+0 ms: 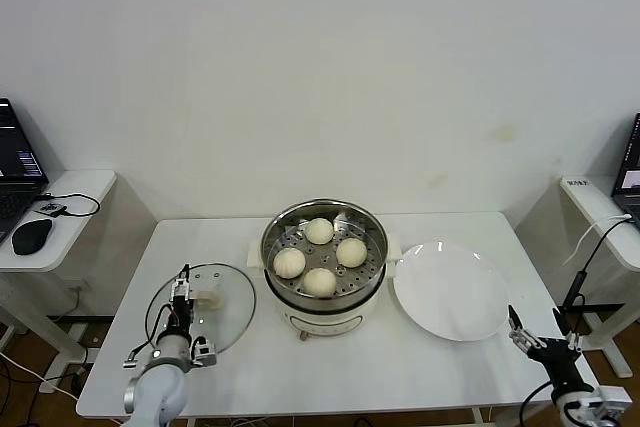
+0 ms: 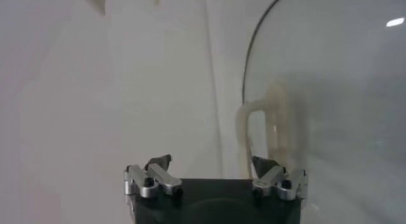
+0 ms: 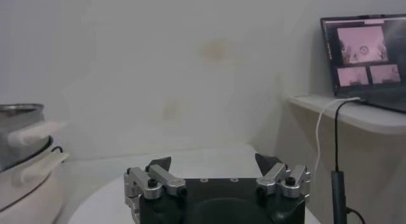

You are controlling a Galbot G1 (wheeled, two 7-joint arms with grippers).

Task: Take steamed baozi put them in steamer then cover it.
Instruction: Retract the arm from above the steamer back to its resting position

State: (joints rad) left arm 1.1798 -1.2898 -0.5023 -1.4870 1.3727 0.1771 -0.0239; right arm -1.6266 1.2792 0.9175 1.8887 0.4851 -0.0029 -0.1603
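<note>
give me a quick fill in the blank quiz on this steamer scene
1. The steamer holds ____ baozi.
2. The glass lid lies on the table, on the steamer's ____ side.
3. The white plate holds ____.
4. The left gripper hovers with fingers open over the ____.

Missing words: four; left; nothing; lid

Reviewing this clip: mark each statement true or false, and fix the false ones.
1. All four buns sit inside the steamer. True.
2. The glass lid covers the steamer. False: it lies flat on the table, on the robot's left of the steamer.
3. The white plate holds one bun. False: it is empty.
4. The left gripper is open over the lid. True.
5. The right gripper holds a bun. False: it is open and empty, near the table's edge beside the plate.
</note>
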